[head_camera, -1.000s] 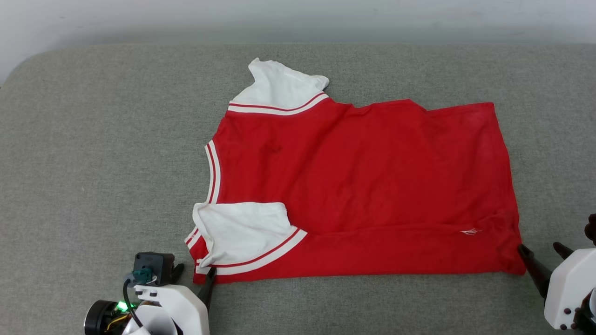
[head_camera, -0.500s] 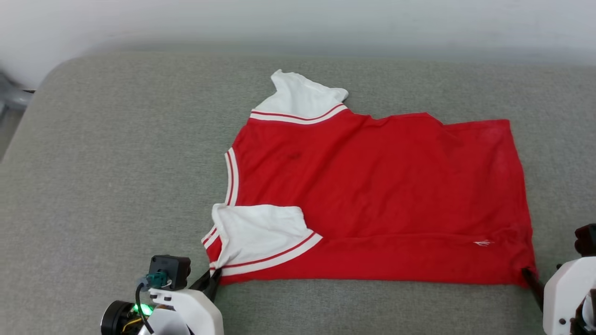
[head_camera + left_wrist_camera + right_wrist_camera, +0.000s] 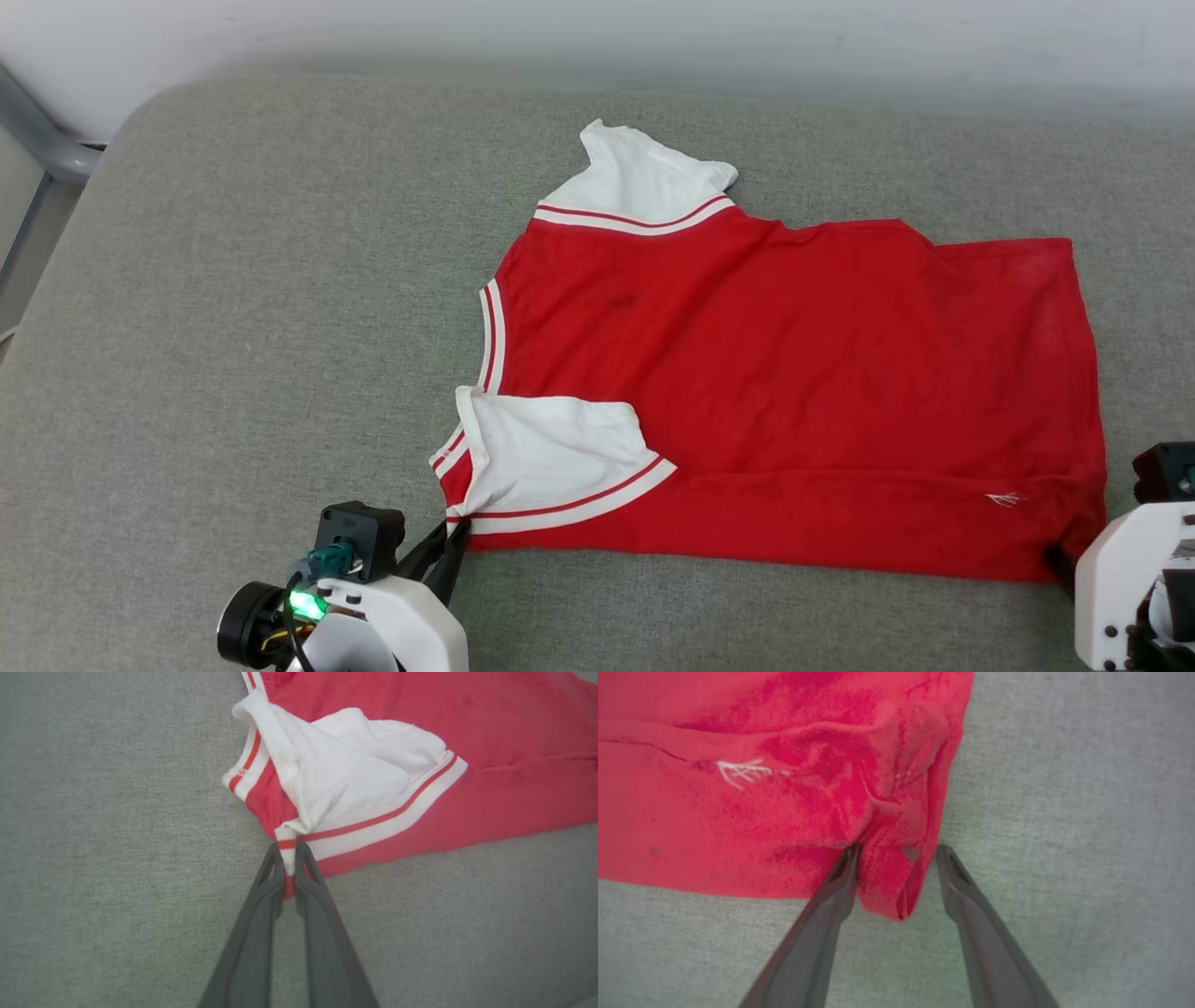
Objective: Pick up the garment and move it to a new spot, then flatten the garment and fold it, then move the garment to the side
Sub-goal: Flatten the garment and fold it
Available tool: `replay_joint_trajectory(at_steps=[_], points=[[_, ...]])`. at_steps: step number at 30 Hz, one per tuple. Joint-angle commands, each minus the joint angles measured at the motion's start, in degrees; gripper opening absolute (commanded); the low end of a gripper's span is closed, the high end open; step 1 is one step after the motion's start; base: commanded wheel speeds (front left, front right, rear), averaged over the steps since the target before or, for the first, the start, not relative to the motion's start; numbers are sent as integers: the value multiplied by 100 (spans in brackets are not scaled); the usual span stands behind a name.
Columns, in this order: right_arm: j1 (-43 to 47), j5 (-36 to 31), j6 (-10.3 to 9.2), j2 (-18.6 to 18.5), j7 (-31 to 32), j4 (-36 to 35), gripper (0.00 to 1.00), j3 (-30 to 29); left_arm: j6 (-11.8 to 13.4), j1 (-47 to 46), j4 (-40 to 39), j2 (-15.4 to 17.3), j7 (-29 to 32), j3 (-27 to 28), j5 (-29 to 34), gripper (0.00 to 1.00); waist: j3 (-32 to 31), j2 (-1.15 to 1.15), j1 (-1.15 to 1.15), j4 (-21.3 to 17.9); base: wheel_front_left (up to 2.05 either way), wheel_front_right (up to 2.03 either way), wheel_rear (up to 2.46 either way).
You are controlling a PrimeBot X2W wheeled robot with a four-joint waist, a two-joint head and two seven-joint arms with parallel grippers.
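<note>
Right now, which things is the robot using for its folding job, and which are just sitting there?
For the job: the garment, red with white sleeves; the left gripper, shut on its striped corner; the right gripper, open around its hem corner.
Just there: the grey cushion underneath; the white wall; a grey bar at the far left.

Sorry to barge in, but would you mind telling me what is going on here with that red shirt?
A two-armed robot is taking hold of a red jersey that lies spread on a grey cushioned surface. Its left gripper is shut on the striped trim by the near white sleeve. Its right gripper is open, jaws straddling the bunched hem corner, not yet closed. The jersey is not yet lifted.
</note>
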Motion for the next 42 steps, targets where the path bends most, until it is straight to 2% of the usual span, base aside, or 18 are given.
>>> replay_joint_trajectory(at_steps=[1,7,15,23,28,33,41,42], points=[[111,75,1,144,100,203,0,140,13,-11,11,10,-16,-16,2,0,1,0,0,1,0,0,0],[170,107,-1,53,84,294,0,102,-19,93,173,58,24,-54,-39,0,-172,0,0,-24,0,0,0],[286,186,-4,-87,121,81,0,-57,24,376,279,168,104,-85,-145,0,-662,0,0,-74,0,0,0],[821,448,-4,-210,462,-386,0,-303,164,899,158,336,214,-125,-272,0,-1058,0,0,-78,0,0,0],[1250,521,-4,-125,820,-728,0,-552,190,1169,101,387,223,-215,-300,0,-1106,0,0,-40,0,0,0],[1547,507,-4,9,1051,-889,0,-634,136,1173,287,267,138,-276,-318,0,-1058,0,0,-18,0,0,0],[1518,388,-4,97,1024,-762,0,-568,-6,975,729,107,59,-392,-305,0,-925,0,0,-23,0,0,0],[1503,388,-4,109,1014,-736,0,-556,-22,952,769,93,50,-395,-313,10,-918,0,0,-21,0,0,0]])
